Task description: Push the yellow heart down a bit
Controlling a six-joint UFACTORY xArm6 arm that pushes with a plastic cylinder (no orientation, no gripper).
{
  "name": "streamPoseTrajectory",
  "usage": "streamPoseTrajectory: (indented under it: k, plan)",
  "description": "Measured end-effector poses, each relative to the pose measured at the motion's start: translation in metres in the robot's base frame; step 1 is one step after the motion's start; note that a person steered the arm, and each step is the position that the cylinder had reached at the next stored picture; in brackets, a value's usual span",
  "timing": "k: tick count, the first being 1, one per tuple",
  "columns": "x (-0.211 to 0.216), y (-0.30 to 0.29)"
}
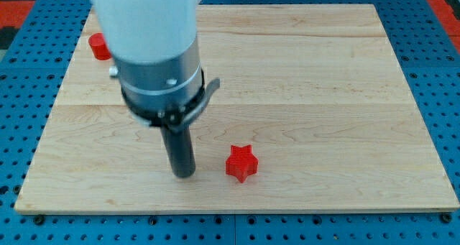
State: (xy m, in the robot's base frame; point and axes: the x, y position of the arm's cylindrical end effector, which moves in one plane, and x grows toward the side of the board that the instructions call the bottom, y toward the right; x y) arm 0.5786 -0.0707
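Observation:
No yellow heart shows in the camera view; if it is on the board, the arm hides it. My tip rests on the wooden board near the view's bottom, left of centre. A red star block lies just to the right of my tip, a small gap apart from it. A red block sits at the view's top left, partly hidden behind the arm's wide body, so its shape cannot be made out.
The wooden board lies on a blue perforated surface that shows around all its edges. The arm's grey and white body covers much of the board's upper left part.

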Motion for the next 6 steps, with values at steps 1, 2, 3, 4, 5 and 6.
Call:
streamPoseTrajectory:
  k: [1, 2, 3, 4, 5, 6]
  plan:
    - [0.021, 0.076]
    - [-0.014, 0.085]
    - [-0.014, 0.113]
    - [-0.061, 0.163]
    - [-0.156, 0.104]
    - [-0.197, 0.02]
